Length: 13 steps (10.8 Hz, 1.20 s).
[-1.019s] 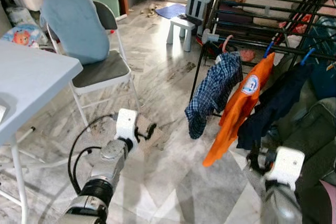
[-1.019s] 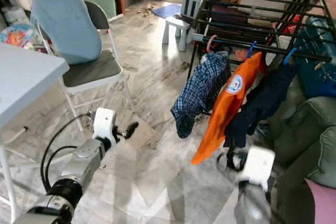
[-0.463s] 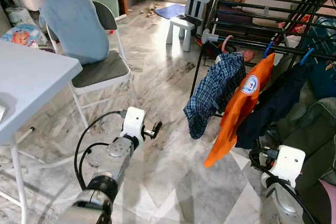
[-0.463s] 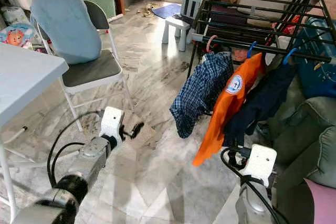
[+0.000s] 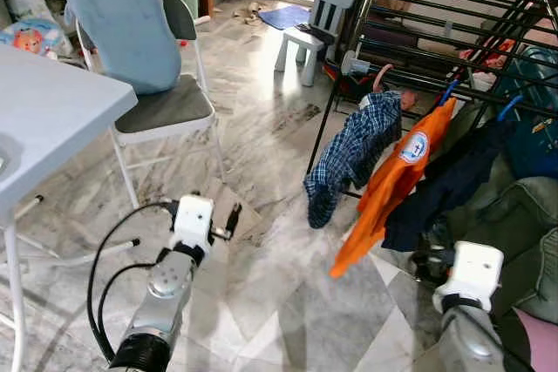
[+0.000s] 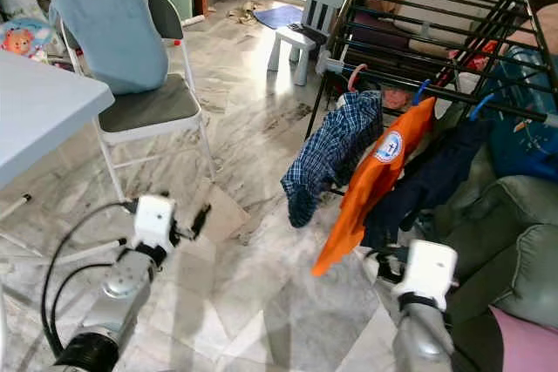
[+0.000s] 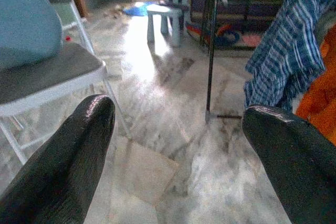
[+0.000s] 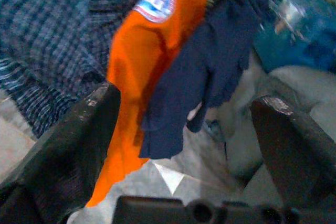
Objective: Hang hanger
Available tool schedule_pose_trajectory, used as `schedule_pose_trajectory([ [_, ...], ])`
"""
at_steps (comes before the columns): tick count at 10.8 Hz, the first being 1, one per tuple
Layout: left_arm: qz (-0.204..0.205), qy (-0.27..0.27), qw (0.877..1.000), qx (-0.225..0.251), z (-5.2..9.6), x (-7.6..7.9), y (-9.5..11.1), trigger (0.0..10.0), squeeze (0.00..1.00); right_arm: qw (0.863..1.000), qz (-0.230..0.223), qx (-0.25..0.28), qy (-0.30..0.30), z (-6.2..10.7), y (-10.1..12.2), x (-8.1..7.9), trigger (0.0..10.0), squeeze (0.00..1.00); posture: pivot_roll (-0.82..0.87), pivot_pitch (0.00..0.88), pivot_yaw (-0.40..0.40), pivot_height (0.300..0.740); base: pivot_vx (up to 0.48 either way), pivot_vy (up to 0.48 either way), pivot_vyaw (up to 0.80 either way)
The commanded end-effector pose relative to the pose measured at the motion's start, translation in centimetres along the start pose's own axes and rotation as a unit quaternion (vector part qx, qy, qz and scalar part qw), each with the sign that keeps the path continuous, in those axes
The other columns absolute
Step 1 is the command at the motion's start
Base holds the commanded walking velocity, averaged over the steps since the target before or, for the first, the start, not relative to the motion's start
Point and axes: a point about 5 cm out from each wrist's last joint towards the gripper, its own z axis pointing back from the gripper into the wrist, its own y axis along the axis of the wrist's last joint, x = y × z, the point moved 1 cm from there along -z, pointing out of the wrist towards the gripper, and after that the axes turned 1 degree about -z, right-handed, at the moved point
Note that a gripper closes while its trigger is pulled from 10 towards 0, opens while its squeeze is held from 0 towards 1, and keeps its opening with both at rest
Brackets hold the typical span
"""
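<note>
A black drying rack (image 5: 436, 19) stands at the right. Three garments hang from its front bar: a blue plaid shirt (image 5: 353, 150) on a pink hanger (image 5: 380, 76), an orange shirt (image 5: 392, 180) on a blue hanger (image 5: 447, 91), and a navy garment (image 5: 445, 185) on another blue hanger (image 5: 509, 107). My left gripper (image 5: 229, 221) is open and empty, low over the marble floor, well left of the clothes. My right gripper (image 5: 432, 260) is open and empty just below the navy garment's hem. In the right wrist view its fingers (image 8: 79, 129) frame the orange shirt (image 8: 152, 51) and the navy garment (image 8: 210, 72).
A folding chair (image 5: 161, 106) with a light blue cushion stands at the left, beside a white table (image 5: 44, 119). A small pale child's chair (image 5: 318, 6) is at the back. A grey-green sofa (image 5: 523, 215) sits behind the right arm. A flat tan square (image 5: 218, 202) lies on the floor.
The camera has shifted a little. My left arm has drawn back to the left, away from the clothes. The right gripper stays low under the navy garment.
</note>
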Motion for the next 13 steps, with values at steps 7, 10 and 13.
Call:
schedule_pose_trajectory([
  [7,0.003,-0.077,0.994,-0.075,-1.5,2.3,-0.9,10.0,0.00,0.999,-0.026,-0.025,0.000,-0.1,-1.2,-0.4,10.0,0.00,0.01,0.000,-0.056,0.740,0.000,0.000,0.00],
  [10,0.008,-0.094,0.991,-0.100,-1.6,2.4,-1.5,10.0,0.00,0.999,-0.031,-0.027,-0.007,-0.2,-1.3,-0.5,10.0,0.00,0.02,0.000,-0.038,0.740,0.000,0.000,-0.79],
  [13,0.030,-0.140,0.983,-0.113,-2.0,3.1,-1.3,10.0,0.00,0.999,-0.037,-0.023,-0.009,-0.2,-1.3,-0.4,10.0,0.00,0.00,0.000,-0.020,0.740,0.000,0.000,-0.53],
])
